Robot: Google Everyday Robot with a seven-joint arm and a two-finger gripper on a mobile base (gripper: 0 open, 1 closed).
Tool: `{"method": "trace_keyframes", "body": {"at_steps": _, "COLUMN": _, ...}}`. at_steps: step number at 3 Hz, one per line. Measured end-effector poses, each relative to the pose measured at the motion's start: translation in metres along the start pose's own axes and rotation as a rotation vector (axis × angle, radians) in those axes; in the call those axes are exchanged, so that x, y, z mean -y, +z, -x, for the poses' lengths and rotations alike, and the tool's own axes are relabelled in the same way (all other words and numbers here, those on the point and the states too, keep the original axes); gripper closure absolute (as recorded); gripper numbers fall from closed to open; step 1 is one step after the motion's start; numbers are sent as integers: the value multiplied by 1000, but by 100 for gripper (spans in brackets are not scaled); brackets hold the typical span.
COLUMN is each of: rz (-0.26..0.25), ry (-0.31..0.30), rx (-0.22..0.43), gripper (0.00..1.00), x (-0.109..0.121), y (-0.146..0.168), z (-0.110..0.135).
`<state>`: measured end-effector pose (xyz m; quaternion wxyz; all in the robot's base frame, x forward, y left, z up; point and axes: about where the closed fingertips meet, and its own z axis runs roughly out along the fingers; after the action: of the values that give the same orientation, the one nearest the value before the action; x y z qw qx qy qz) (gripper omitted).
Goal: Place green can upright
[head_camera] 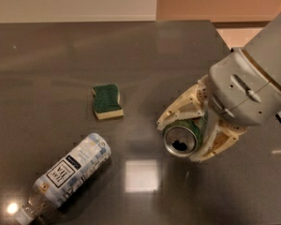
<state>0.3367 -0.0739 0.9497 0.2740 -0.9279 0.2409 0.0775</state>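
While the pincer (181,142) clasps the green can (180,138), the can's base seems hidden.

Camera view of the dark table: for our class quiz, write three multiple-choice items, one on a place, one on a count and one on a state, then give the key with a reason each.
1. Where is the small dark-green metal drink can?
A. On the floor
B. In the gripper
C. At the table's far left corner

2. How many things lie free on the dark grey table?
A. Two
B. Four
C. None

3. How does the clear plastic bottle with the white-and-blue label lie?
A. Upright
B. On its side
C. Lifted in the air

Key:
1 B: the gripper, right of centre, has its cream fingers on either side of the can.
2 A: only the bottle and the green-topped yellow sponge.
3 B: it rests lengthwise on the table.
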Motion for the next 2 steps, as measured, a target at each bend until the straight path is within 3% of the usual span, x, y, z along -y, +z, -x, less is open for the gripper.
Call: {"method": "trace_keyframes", "body": {"at_steps": 2, "rz": -87, "ry": 314, "rx": 87, "gripper": 100, "x": 1, "y": 7, "z": -33}}
